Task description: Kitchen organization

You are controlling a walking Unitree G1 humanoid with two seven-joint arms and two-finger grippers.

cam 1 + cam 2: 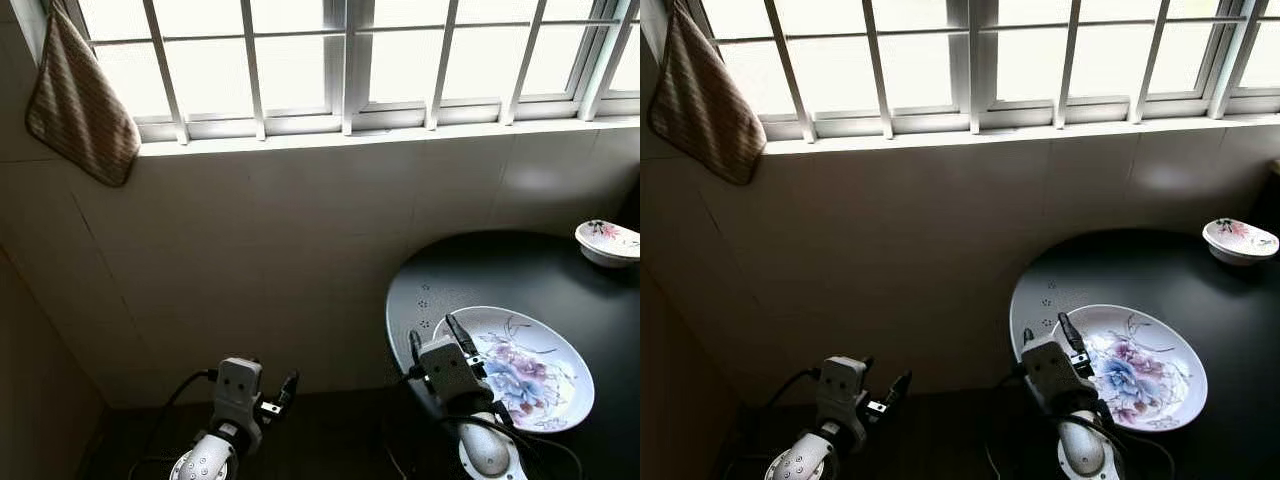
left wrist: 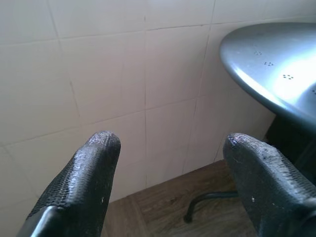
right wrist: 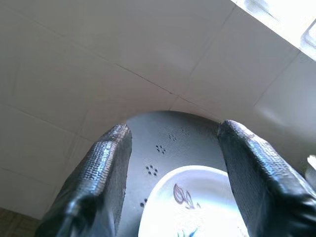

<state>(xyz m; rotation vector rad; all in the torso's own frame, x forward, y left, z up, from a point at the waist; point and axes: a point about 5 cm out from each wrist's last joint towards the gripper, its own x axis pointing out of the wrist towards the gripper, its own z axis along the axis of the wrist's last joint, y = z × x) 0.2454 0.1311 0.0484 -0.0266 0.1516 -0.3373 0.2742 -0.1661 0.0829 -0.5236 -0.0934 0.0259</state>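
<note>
right gripper point(image 1: 437, 334) hovering open at floral plate's point(image 1: 545, 385) near rim, lower right | plate sitting on round dark table point(image 1: 500, 270) | left gripper point(image 2: 170, 163) hanging open, lower left | small floral bowl point(image 1: 608, 241) sitting far right

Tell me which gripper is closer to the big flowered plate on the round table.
Right. The right gripper hovers open at the flowered plate's near edge; the left gripper, also open, is off the round table by the tiled wall.
</note>
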